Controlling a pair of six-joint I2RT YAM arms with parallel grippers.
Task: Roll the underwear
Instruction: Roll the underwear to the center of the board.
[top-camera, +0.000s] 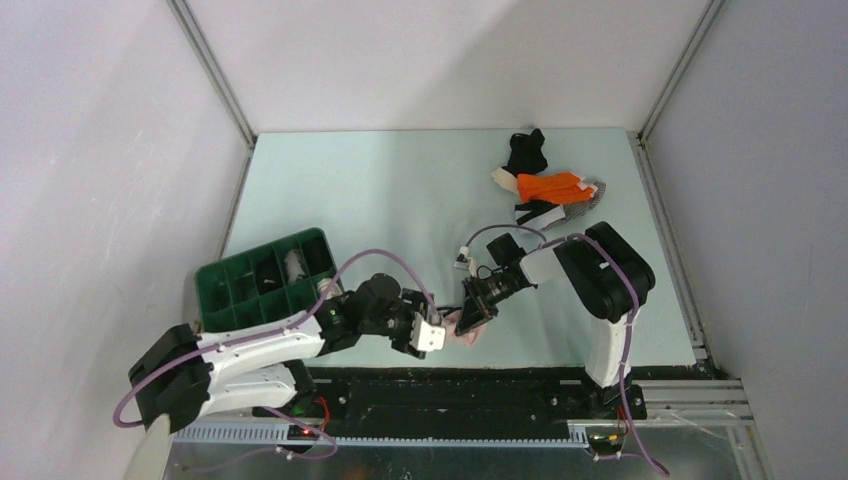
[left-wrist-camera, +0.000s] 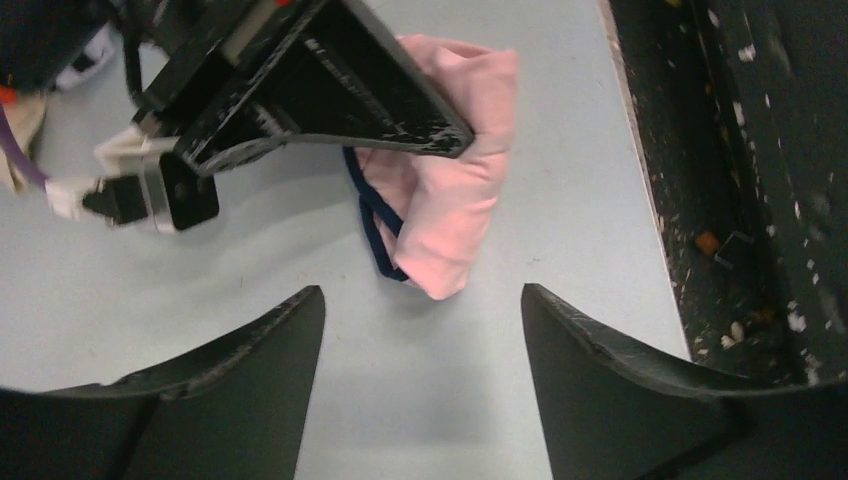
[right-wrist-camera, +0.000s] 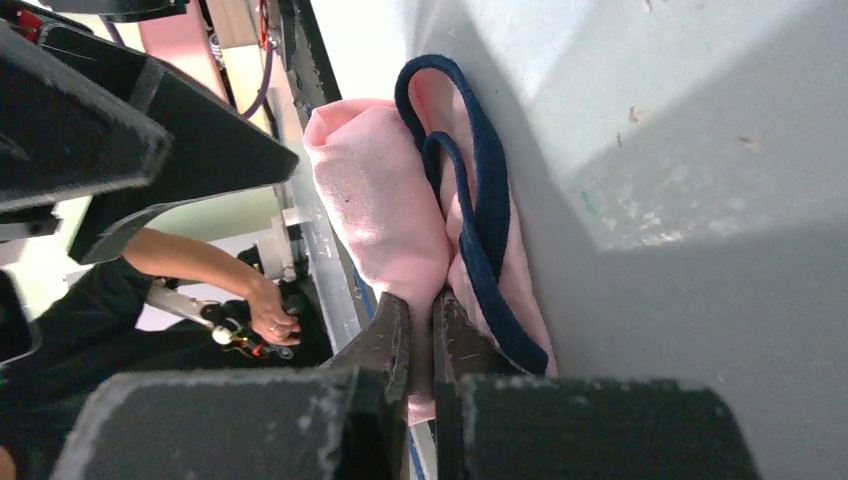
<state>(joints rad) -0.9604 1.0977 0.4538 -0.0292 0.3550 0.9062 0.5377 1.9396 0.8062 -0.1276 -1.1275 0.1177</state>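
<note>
A pale pink underwear (left-wrist-camera: 452, 190) with a dark navy band lies folded into a thick bundle on the table near the front edge. My right gripper (right-wrist-camera: 420, 302) is shut on one end of it, pink cloth pinched between the fingers (left-wrist-camera: 330, 95). My left gripper (left-wrist-camera: 420, 296) is open just short of the bundle's near end, touching nothing. From above, both grippers meet at the pink underwear (top-camera: 466, 330), the left gripper (top-camera: 432, 336) on its left and the right gripper (top-camera: 472, 314) over it. More underwear, black (top-camera: 526, 152), orange (top-camera: 550, 186) and white, lies in a heap at the far right.
A green tray (top-camera: 260, 249) with dividers stands at the left, a white piece (top-camera: 296, 264) in one compartment. The black rail (left-wrist-camera: 740, 200) of the table's front edge runs close beside the pink bundle.
</note>
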